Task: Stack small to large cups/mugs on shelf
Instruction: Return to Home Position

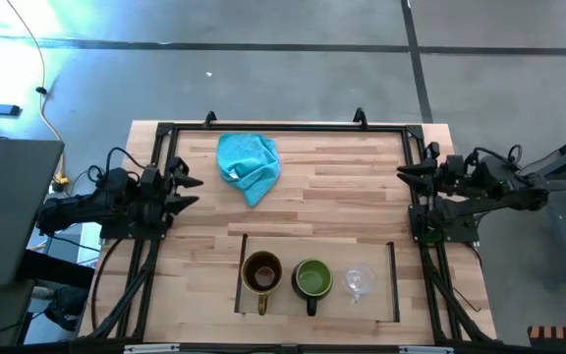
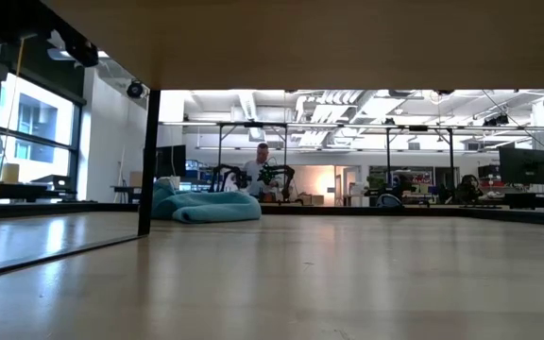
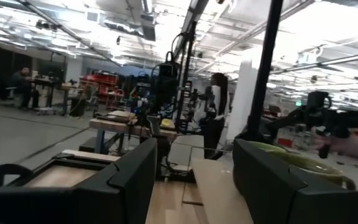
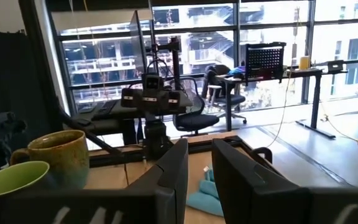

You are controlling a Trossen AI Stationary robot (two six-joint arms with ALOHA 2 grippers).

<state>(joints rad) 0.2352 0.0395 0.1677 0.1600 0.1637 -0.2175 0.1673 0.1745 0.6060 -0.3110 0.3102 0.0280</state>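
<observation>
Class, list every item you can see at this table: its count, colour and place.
shelf: one, pale wood, on the tabletop
brown mug: one, brown, on shelf, left of row
green mug: one, green, middle of row
glass cup: one, clear, right of row
cloth: one, turquoise, crumpled on tabletop, off the shelf
tabletop: one, plank wood, under everything
left hand: one, dark, open, table's left edge
right hand: one, dark, open, table's right edge
</observation>
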